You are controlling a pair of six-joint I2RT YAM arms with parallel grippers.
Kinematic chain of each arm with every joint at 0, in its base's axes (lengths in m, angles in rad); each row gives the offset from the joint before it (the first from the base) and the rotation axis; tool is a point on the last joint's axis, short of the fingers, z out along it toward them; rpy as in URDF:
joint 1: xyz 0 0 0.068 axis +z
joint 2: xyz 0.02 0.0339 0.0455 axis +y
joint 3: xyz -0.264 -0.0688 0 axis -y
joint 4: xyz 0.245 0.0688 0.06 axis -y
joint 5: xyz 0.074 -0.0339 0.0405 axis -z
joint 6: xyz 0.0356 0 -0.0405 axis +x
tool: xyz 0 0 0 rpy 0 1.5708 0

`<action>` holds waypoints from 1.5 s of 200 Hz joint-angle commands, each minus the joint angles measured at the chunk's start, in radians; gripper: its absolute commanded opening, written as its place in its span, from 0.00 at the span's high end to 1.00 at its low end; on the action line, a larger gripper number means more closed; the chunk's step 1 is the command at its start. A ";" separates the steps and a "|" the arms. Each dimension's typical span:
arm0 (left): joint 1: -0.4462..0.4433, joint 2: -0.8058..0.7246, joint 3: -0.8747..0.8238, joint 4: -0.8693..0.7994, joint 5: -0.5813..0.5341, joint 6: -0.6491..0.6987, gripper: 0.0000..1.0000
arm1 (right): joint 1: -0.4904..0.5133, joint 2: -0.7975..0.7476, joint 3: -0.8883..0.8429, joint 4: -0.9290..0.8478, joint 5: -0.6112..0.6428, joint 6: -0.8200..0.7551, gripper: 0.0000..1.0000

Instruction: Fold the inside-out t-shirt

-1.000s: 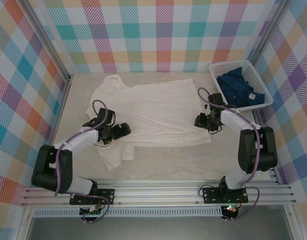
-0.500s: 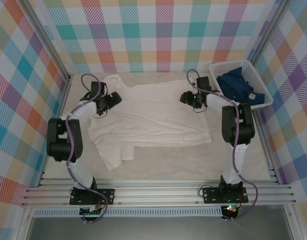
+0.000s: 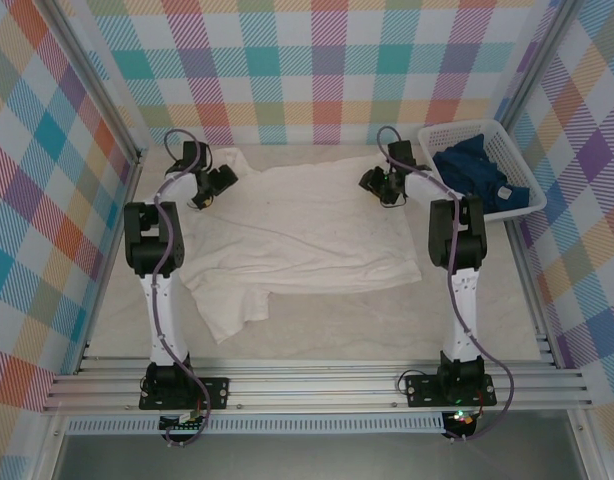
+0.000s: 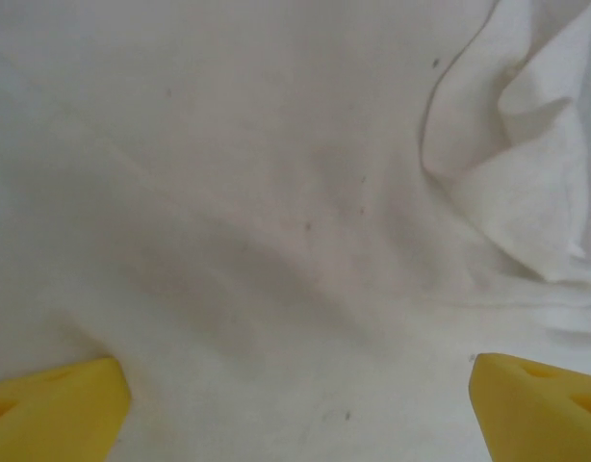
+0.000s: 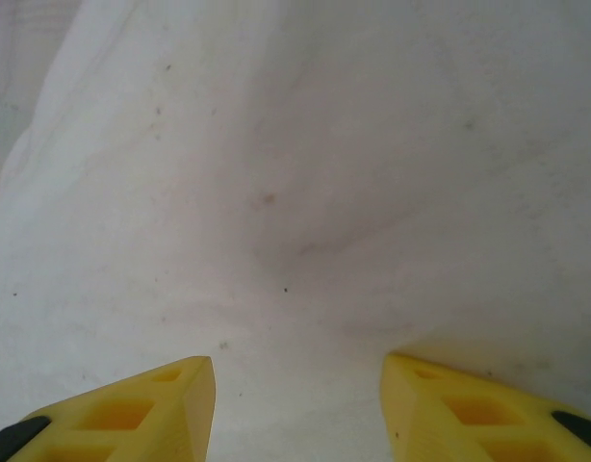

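Observation:
The inside-out t-shirt [image 3: 307, 235] lies spread out, white and lightly wrinkled, across the middle of the table; one sleeve hangs toward the near left. My left gripper [image 3: 217, 183] hovers over the shirt's far left corner. In the left wrist view the left gripper [image 4: 295, 414] is open, its yellow fingertips [image 4: 55, 414] wide apart above flat white cloth, beside a raised fold [image 4: 517, 164]. My right gripper [image 3: 377, 186] is over the far right corner. The right gripper [image 5: 297, 409] is open too, with smooth cloth [image 5: 295, 192] beneath the gap and nothing pinched.
A white basket [image 3: 430, 136] at the far right holds a dark blue garment [image 3: 479, 176], close to the right arm. Plaid walls enclose the table on three sides. Bare table [image 3: 387, 325] shows in front of the shirt.
Both arms have stretched away from the shirt's near half to its far corners, the left going far left, the right far right. Both grippers stayed open.

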 commanded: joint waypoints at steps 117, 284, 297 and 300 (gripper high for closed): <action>-0.027 0.388 0.766 -0.342 0.124 0.000 0.04 | -0.048 0.077 0.339 -0.201 -0.057 -0.202 0.47; -0.163 -0.935 -1.002 0.135 0.080 -0.108 0.04 | -0.159 -0.865 -1.017 -0.202 0.155 -0.277 0.65; -0.167 -0.961 -1.021 0.131 0.073 -0.101 0.04 | -0.159 -0.816 -1.001 -0.184 0.145 -0.274 0.68; -0.168 -0.965 -1.024 0.131 0.071 -0.098 0.04 | -0.159 -0.808 -0.998 -0.179 0.142 -0.273 0.68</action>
